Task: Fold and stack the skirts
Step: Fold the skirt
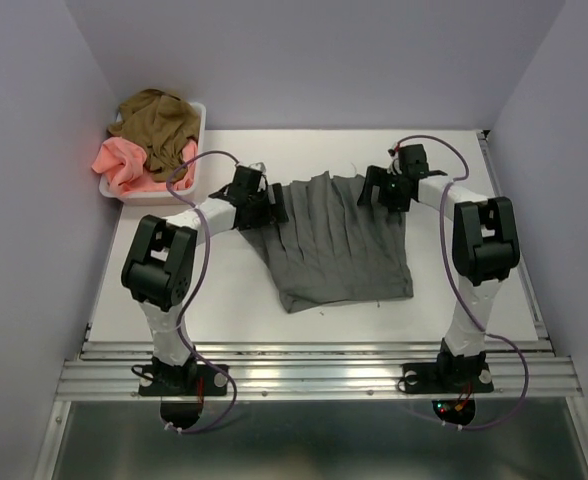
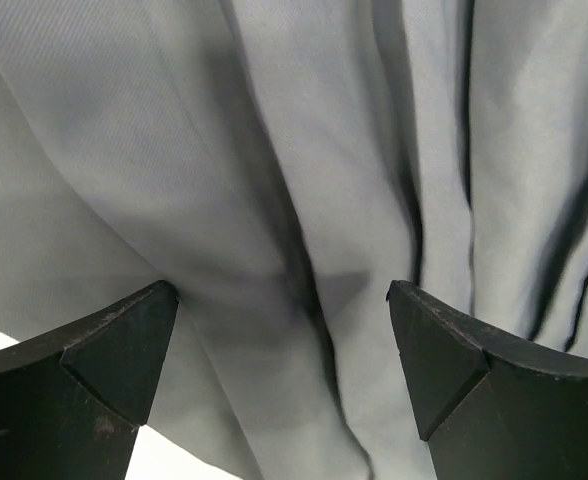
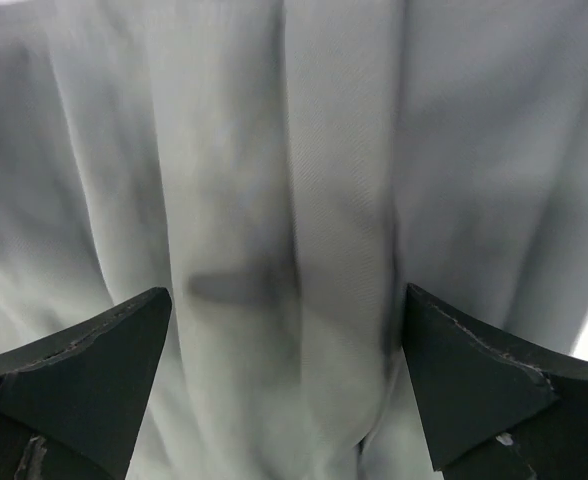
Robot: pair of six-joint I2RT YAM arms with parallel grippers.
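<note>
White table (image 1: 224, 290) holds grey skirt (image 1: 339, 245) (pleated); left fingers (image 2: 94, 370), right fingers (image 3: 474, 390) spread.

Boxed in on three sides by plain pale-lavender walls (image 1: 314, 60). Between them, a flat white rectangular counter (image 1: 234, 300), edged along the near side by a ribbed silver aluminium rail (image 1: 314, 375). Below that, a dull grey metal sheet (image 1: 304, 440). Lit softly and evenly, with only faint shadows.

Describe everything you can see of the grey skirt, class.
The grey skirt is thin, woven-looking cloth with long pleats or creases running from its far edge to its near edge. It lies spread out, unfolded, on the table. The left gripper and right gripper, both open, sit at its far corners; whether they touch it is unclear.
</note>
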